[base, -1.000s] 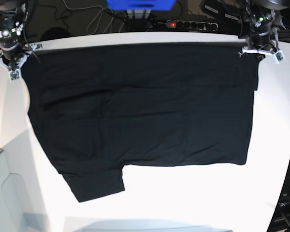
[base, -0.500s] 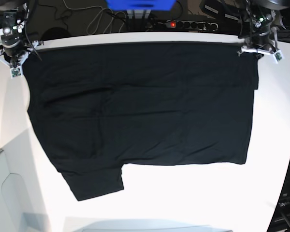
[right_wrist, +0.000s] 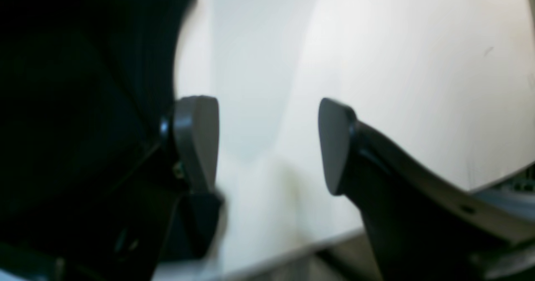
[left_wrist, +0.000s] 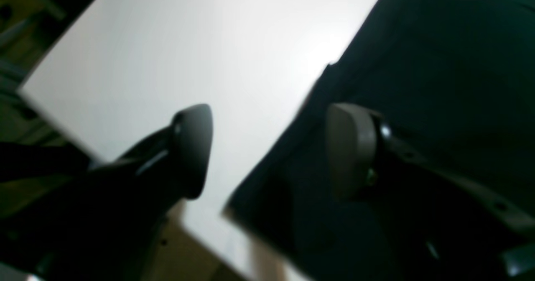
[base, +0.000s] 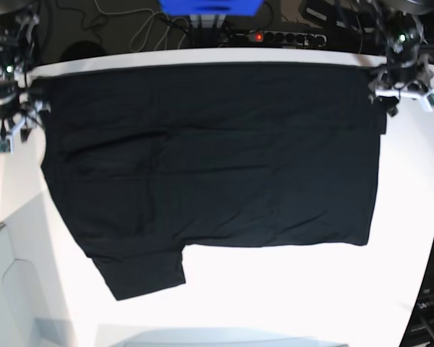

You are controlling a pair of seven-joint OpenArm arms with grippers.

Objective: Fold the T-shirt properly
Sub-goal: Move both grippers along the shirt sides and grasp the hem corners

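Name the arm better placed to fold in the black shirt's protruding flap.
Right, probably: its open tool is on the same side of the shirt as the flap; the left tool is across from it.

The two arms come in from the top corners of the base view, the left one at upper right and the right one at upper left, their upper parts cut off by the frame. The left end effector (left_wrist: 269, 151) stands open, its dark, rounded fingertips (left_wrist: 194, 147) well apart. The right end effector (right_wrist: 269, 145) is open too, its two dark fingers set apart either side of the middle of its wrist view, with nothing gripped between them.
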